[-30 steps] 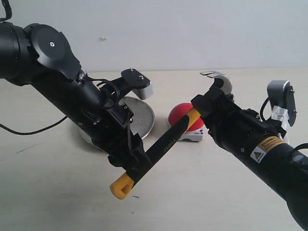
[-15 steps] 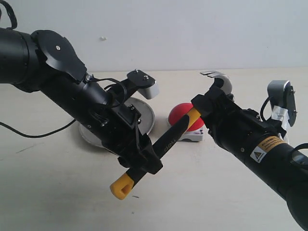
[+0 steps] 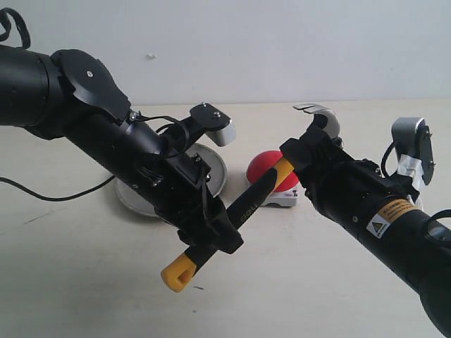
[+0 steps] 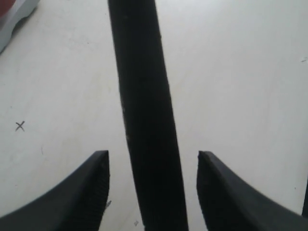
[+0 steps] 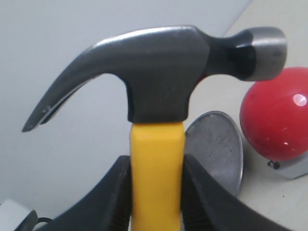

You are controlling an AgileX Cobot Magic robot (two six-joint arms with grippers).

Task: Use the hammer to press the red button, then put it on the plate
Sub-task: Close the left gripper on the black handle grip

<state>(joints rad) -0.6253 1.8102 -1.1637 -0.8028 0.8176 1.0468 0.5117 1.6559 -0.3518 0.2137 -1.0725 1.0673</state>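
The hammer (image 3: 254, 201) hangs slanted above the table, its yellow end (image 3: 176, 271) low at the front and its dark steel head (image 3: 320, 116) high. My right gripper (image 3: 299, 160) is shut on the yellow neck just below the head (image 5: 163, 72), pads (image 5: 195, 192) tight against it. My left gripper (image 3: 218, 236) straddles the black handle (image 4: 144, 120), open, with a gap on each side of the handle. The red button (image 3: 266, 167) sits on the table behind the handle. The silver plate (image 3: 213, 172) lies to its left, partly hidden by the left arm.
A black cable (image 3: 49, 191) trails over the table at the left. A white wall (image 3: 282, 49) closes the back. A small x mark (image 4: 19, 126) is drawn on the tabletop. The button's grey base (image 4: 14, 14) shows in the left wrist view.
My left arm has shifted right, bringing its gripper in over the handle from the left. The right arm and the hammer have stayed put.
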